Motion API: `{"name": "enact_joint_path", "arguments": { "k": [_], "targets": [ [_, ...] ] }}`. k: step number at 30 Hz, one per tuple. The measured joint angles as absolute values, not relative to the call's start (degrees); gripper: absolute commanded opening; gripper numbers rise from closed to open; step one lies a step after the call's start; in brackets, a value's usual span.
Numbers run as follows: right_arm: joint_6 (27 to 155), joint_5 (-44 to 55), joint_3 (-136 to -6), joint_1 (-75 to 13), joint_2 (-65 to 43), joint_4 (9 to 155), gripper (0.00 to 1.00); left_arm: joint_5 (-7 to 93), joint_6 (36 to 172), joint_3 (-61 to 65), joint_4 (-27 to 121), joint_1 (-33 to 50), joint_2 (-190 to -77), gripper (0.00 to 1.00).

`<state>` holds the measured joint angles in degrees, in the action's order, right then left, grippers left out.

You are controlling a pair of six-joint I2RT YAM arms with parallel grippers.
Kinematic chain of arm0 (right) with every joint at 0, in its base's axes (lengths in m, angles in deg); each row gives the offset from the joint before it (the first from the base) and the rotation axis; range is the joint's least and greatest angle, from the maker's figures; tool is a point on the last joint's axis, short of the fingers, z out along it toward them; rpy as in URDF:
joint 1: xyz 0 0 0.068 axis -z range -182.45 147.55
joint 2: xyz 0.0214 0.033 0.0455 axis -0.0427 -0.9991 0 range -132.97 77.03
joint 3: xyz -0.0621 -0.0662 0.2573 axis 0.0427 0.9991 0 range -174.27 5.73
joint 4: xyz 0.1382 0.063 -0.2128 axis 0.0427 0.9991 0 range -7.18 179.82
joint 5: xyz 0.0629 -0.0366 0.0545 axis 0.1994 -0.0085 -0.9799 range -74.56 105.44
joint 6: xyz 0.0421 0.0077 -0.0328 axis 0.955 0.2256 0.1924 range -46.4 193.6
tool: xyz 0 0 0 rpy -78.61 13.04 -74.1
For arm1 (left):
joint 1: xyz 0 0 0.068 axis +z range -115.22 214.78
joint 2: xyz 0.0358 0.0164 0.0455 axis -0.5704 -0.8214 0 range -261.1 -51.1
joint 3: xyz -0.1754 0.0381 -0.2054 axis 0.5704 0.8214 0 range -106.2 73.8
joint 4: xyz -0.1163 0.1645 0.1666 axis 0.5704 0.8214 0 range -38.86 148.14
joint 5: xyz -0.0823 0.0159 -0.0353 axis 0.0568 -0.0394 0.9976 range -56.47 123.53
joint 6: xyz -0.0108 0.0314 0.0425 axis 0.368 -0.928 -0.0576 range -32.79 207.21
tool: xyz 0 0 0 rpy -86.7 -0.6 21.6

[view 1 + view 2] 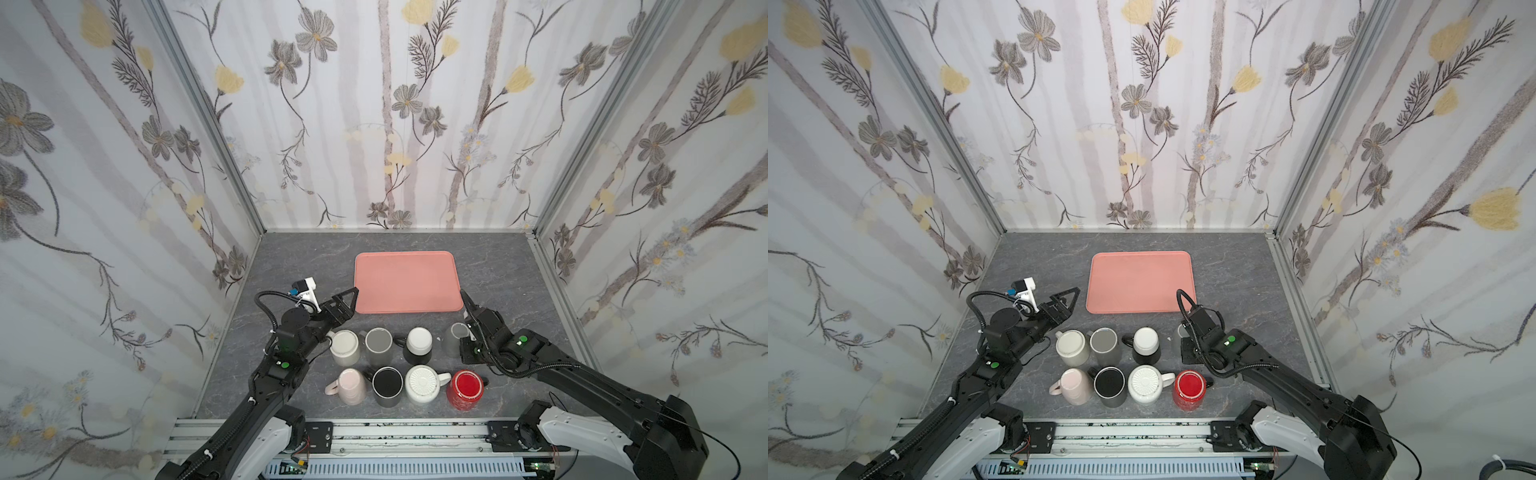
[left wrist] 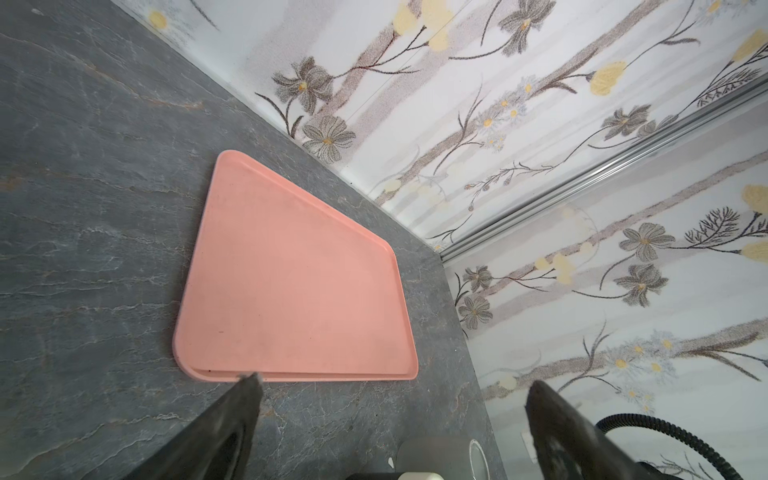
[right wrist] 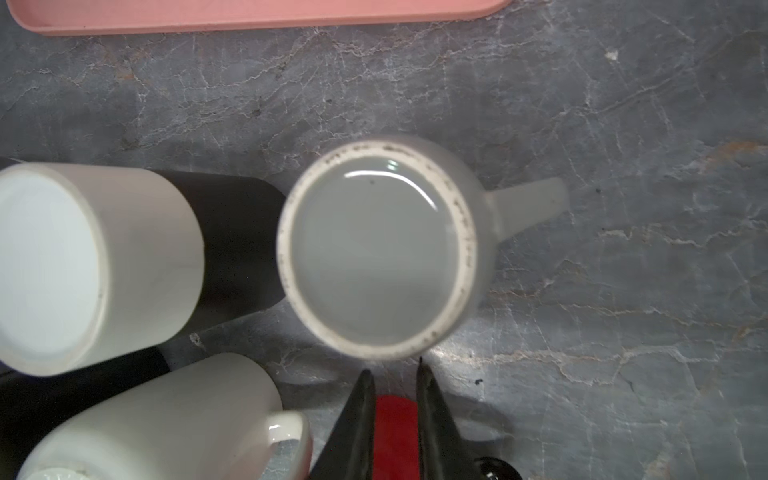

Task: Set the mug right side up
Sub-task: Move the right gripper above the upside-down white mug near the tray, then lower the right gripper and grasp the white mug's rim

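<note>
Eight mugs in two rows; we see the grey mug point(image 3: 380, 249) upturned at three o'clock, right gripper point(image 3: 392, 376) nearly closed, empty; left gripper point(image 2: 390, 386) spread; one pink tray point(image 1: 407, 282), grey marbled tabletop point(image 1: 498, 266), floral walls point(image 1: 415, 104)

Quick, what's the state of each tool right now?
Left tool: wide open, holding nothing.
Right tool: nearly closed, narrow gap, holding nothing.

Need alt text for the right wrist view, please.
An upside-down grey mug, handle out to one side, stands on the grey stone table, the right gripper nearly closed just short of its base and holding nothing.
</note>
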<state>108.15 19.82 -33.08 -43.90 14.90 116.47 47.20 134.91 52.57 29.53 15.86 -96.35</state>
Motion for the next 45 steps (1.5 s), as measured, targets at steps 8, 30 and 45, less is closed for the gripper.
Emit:
{"name": "enact_joint_path", "arguments": {
  "k": [8, 30, 45],
  "targets": [
    [108.5, 19.6, -34.8, -44.2, 7.4, 108.0, 0.24, 47.0, 134.1, 52.5, 30.6, 15.9, -95.8, 1.00],
    [100.0, 16.0, -35.5, -18.3, 7.8, 100.5, 0.46, 47.2, 134.1, 52.1, 31.9, 15.9, -95.7, 1.00],
    [97.8, 19.2, -33.3, -21.9, -2.1, 97.1, 0.40, 47.1, 133.5, 52.0, 32.7, 15.9, -94.3, 1.00]
  ]
}}
